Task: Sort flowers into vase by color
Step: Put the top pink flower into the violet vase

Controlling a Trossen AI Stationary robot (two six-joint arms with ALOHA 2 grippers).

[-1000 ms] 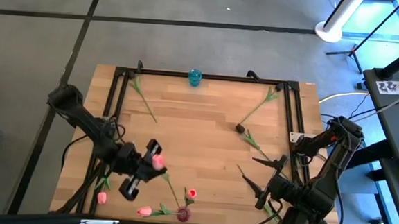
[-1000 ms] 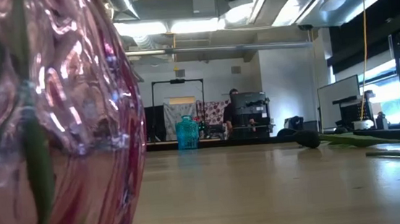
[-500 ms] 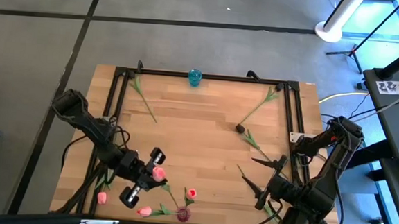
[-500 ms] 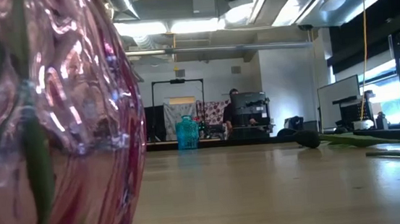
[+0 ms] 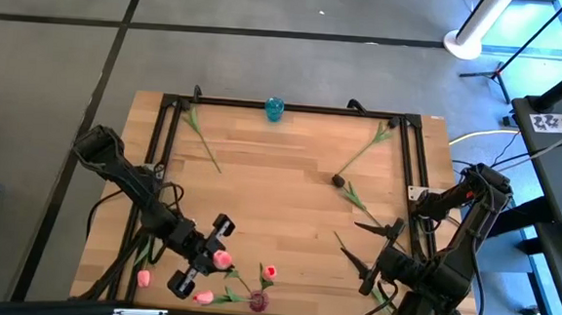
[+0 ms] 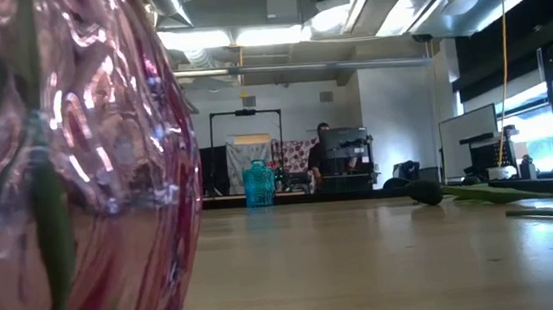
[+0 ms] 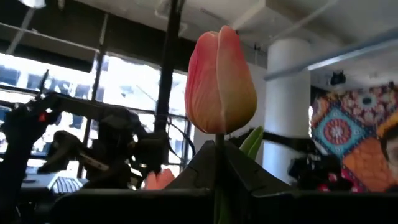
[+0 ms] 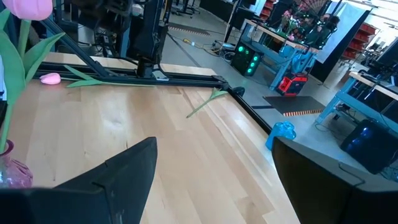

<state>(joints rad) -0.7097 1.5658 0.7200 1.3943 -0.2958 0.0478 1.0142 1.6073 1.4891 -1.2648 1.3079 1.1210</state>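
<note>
Near the front edge of the wooden table [image 5: 289,192], the left gripper [image 5: 218,258] is clamping the stem of a pink flower [image 5: 222,258], its fingers closed tight around it. In the left wrist view, that pink bloom [image 7: 220,81] is standing upright just above the gripper's dark fingers [image 7: 255,180]. Just beside it, at the table's front edge, a pink glass vase [image 5: 258,300] is already holding two pink tulips [image 5: 269,272]. One of them is leaning out to the left, and another pink head [image 5: 203,295] is lying farther toward the left corner.

At the front right corner, the right gripper [image 5: 365,249] is waiting with its fingers spread wide, holding nothing. A dark-headed flower [image 5: 339,180] is lying on the right half of the table, and green stems [image 5: 202,140] are resting near the back left. A small blue vase [image 5: 274,107] is standing at the middle of the back edge. In the low view, the pink vase [image 6: 67,173] is filling the left side of the picture.
</note>
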